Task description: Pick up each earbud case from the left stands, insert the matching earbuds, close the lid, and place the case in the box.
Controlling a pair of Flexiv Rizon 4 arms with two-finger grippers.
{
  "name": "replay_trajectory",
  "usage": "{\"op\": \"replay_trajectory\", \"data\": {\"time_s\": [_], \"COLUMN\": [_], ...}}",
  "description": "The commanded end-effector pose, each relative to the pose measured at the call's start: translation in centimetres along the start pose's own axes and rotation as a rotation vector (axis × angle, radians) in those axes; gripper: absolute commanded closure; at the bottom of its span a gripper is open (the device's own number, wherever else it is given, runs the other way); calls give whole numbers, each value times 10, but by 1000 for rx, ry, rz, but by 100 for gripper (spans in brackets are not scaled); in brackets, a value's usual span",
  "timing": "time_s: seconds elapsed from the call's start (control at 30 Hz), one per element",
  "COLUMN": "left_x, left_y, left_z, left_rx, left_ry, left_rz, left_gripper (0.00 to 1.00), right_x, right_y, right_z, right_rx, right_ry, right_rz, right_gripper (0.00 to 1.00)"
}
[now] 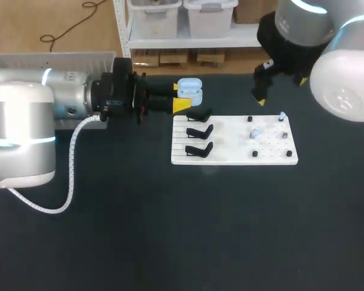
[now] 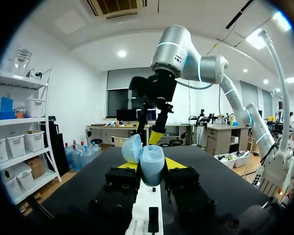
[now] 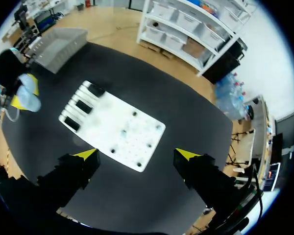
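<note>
Pale blue earbud case (image 2: 149,164), lid open, pinched in L gripper (image 1: 184,97), R gripper (image 3: 137,154) spread wide

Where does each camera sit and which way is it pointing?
Head view: above and behind the robot, looking down on the table; left arm and right arm show.
Left wrist view: on the left wrist, looking across the table; left claw grips the open earbud case, right arm ahead.
Right wrist view: on the right wrist, high, looking down on the white board; open right claw shows.
Shared: head and right wrist views both show board and case.
</note>
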State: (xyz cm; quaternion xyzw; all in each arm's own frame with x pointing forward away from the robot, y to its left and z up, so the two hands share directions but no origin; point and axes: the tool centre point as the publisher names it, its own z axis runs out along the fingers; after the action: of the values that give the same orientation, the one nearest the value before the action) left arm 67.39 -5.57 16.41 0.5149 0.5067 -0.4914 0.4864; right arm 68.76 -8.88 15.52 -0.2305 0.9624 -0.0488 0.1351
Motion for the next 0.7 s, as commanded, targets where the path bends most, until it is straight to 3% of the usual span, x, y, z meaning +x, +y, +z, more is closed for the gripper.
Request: {"op": "replay_trajectory", "data": {"time_s": [0.03,0.33,0.6,0.7], "left_x": [1,1,1,1], "left_y": [0,0,0,0], "left_z": [0,0,0,0], "left_rx": [-2,-2,-2,-2], "left_ry": [-4,-4,-4,-4], "left_rz": [3,3,3,3], "left_gripper": [100,100,100,100], "right_x": [-2,4,-1,-1], "right_y": [-8,-32,-32,-32], "right_z": [22,64,89,96], "right_rx": [60,62,66,81], "right_ry": [56,140,159,169], "right_rz": [12,103,156,142], "right_gripper": [0,0,0,5]}}
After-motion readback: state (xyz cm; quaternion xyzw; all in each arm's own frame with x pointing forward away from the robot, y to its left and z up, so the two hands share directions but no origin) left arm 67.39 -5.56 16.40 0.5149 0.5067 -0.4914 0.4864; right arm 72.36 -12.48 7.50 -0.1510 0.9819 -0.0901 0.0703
